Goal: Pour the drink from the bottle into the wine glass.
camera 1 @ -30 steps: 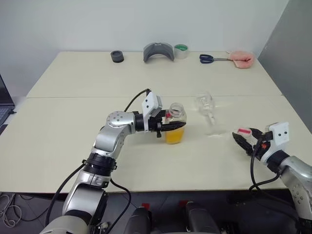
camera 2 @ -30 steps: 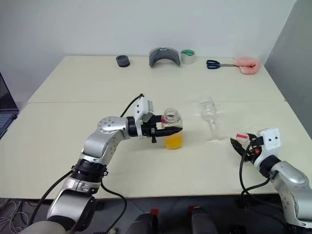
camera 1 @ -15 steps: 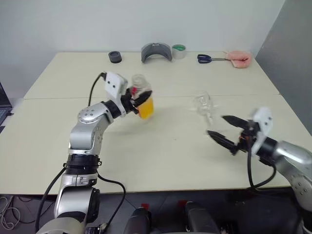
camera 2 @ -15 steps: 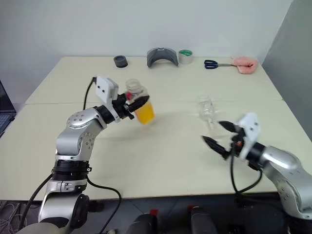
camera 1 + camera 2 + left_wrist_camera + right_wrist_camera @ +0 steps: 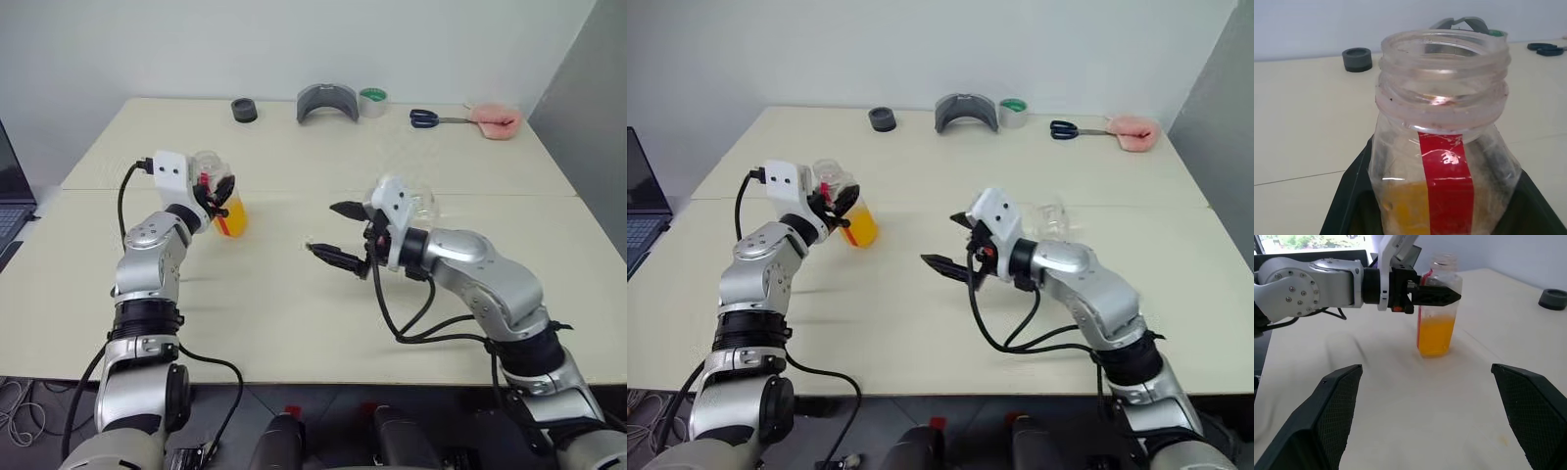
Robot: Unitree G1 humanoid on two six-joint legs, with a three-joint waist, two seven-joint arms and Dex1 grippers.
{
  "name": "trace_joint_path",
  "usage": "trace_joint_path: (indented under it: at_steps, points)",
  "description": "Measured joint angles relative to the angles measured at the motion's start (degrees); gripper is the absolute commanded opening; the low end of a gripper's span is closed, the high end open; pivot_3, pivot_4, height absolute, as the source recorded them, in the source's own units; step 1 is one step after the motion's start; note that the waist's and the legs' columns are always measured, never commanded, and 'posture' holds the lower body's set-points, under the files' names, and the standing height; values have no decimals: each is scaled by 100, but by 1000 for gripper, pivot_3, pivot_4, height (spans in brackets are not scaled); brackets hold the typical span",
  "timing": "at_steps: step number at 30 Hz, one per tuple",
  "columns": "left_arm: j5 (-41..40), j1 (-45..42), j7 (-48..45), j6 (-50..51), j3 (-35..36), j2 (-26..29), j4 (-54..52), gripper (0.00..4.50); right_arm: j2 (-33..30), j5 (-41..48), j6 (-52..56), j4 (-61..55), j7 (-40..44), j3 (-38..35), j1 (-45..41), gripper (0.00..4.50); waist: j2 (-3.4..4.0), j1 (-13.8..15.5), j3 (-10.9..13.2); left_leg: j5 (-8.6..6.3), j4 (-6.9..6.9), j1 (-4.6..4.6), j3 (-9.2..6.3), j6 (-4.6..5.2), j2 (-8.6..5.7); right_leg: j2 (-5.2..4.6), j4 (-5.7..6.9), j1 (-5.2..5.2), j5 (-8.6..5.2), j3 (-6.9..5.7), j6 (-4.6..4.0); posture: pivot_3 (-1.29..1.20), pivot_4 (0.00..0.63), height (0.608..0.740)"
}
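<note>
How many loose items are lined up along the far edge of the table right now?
5. From the robot's left: a dark round cap, a grey curved piece, a green tape roll, blue-handled scissors, and a pink object. Nothing seems hidden behind them.

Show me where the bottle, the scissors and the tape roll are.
bottle [image 5: 1436, 308]: right wrist view, on its clear body above the drink.
scissors [image 5: 424, 118]: left eye view, on the dark handles.
tape roll [image 5: 371, 102]: left eye view, on its side.
</note>
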Motion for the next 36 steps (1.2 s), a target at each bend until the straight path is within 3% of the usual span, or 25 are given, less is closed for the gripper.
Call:
trace_joint_path:
  at_steps: [6,14,15,21,36]
  points:
    - [24,-43,117,-340,76,-8,447,1814,389,-111,-48,204,6,38,-69,4500,0,-24,0,0,-1,1,1,0,2,2,8,-6,1,1,-1,0,150,740]
    - [83,-28,170,-485,31,-24,719,4395,444,-105,13,209,27,24,-173,4500,0,-37,-2,0,-1,0,-1,1,2,3,8,-6,1,0,-2,0,150,740]
    - [91,-16,172,-487,19,-24,714,4478,442,-105,24,208,32,23,-172,4500,0,-38,-2,0,-1,0,-1,1,2,3,8,-6,1,0,-2,0,150,740]
    - [231,277,228,-576,-101,-39,507,4478,358,-111,51,186,114,20,-113,4500,0,-48,-2,-1,-2,1,-2,1,2,2,7,-6,1,0,-2,0,150,740]
    - [319,2376,621,-249,-79,-149,-1602,4478,-94,-135,478,-439,-35,-39,781,4500,-1,-85,-3,-12,-4,2,-18,20,6,0,7,-5,1,4,-2,0,150,740]
